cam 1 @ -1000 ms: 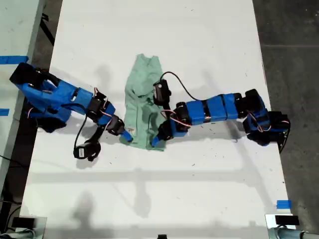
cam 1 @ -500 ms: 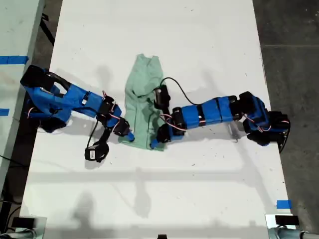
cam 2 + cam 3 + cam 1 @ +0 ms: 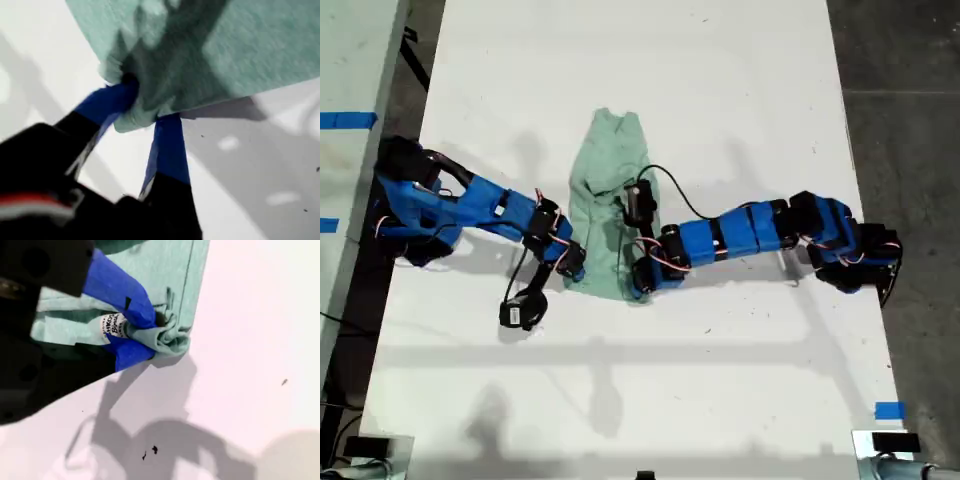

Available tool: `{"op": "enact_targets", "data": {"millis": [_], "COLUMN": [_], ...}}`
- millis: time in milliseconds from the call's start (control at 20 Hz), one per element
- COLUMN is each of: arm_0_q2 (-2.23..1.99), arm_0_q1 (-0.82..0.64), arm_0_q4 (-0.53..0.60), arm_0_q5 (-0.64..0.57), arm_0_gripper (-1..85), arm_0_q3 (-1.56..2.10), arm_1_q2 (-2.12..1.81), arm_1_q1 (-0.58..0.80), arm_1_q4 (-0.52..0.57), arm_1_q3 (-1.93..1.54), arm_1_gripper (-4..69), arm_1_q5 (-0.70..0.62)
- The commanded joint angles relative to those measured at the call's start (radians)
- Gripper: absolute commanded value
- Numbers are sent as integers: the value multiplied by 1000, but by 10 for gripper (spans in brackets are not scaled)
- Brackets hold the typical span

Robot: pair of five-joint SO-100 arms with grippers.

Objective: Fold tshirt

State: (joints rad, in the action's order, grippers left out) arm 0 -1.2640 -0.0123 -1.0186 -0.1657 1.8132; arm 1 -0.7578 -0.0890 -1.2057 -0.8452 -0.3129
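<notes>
Here, pale mint tshirt (image 3: pixel 607 215) folded narrow, wrinkled, each gripper's fingers (image 3: pixel 167 145) (image 3: pixel 127 305) pinching a bunched corner

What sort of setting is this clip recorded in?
Probably a lab or workshop test bench, not a home. A large white table stands on bare grey concrete floor; blue tape markers sit at its edges, and two blue arms with exposed wiring work on the tshirt.

Overhead exterior view of whole table (image 3: pixel 740 80); both wrist views close on tshirt (image 3: pixel 605 205) corners.
</notes>
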Motion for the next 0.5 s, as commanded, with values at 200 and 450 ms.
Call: {"op": "enact_targets", "data": {"millis": [200,450], "arm_0_q2": [104,230], "arm_0_q1": [101,244], "arm_0_q4": [-278,-486], "arm_0_q5": [-38,40], "arm_0_gripper": [26,26], "arm_0_q3": [-318,-804], "arm_1_q2": [-83,-301], "arm_1_q1": [-63,-189], "arm_1_q4": [-38,-196], "arm_1_q3": [32,32], "arm_1_gripper": [-14,-14], "arm_1_q5": [-18,-23]}}
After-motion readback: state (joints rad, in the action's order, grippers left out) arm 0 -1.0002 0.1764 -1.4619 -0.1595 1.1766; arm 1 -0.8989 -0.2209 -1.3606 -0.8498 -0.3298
